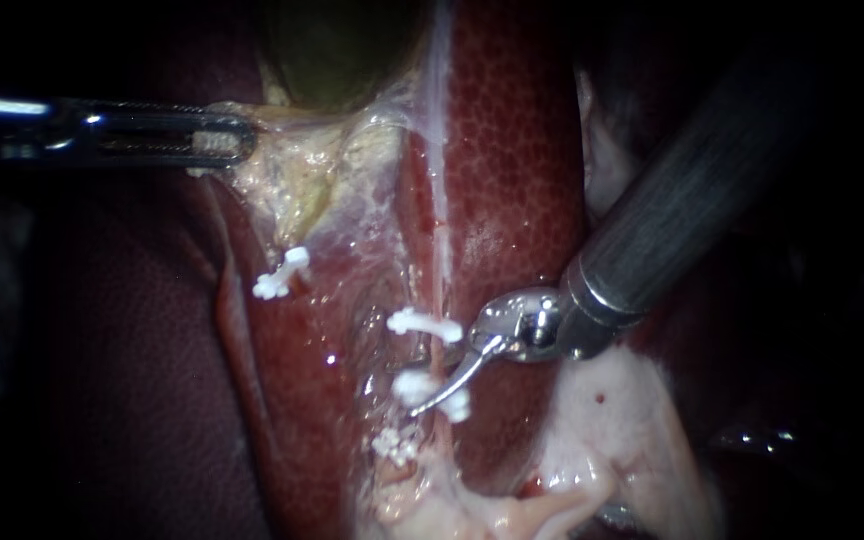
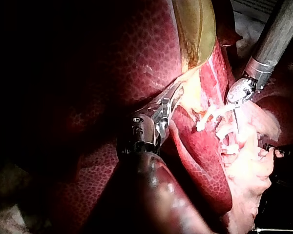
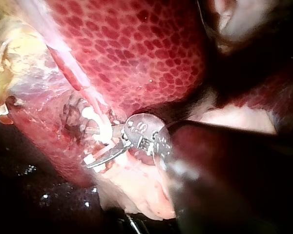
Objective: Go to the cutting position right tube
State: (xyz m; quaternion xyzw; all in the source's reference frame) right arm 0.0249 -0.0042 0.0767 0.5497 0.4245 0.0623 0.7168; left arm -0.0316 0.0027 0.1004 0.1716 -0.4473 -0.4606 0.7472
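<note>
At the right tube (image 1: 440, 300), by the middle clip (image 1: 414, 386) of its three: the right instrument (image 1: 440, 393), jaws parted and gripping nothing. One slim curved jaw crossing in front of that clip; the other mostly hidden behind the tube, with the gap between them plain only from the right wrist. Cannot tell whether either jaw touches the tube. Little room here, with the upper clip (image 1: 424, 324) and lowest clip (image 1: 395, 445) close along the tube. To the tube's right, bare liver (image 1: 512, 180) under the dark shaft. Left of the tube, a lone clip (image 1: 282, 273). Farther up and left of the tube, the left instrument (image 1: 222, 140), clenched on the pale yellow edge of the gallbladder (image 1: 337, 50). Gallbladder's top cut off; tube's lower end lost in pale tissue (image 1: 592, 420).
</note>
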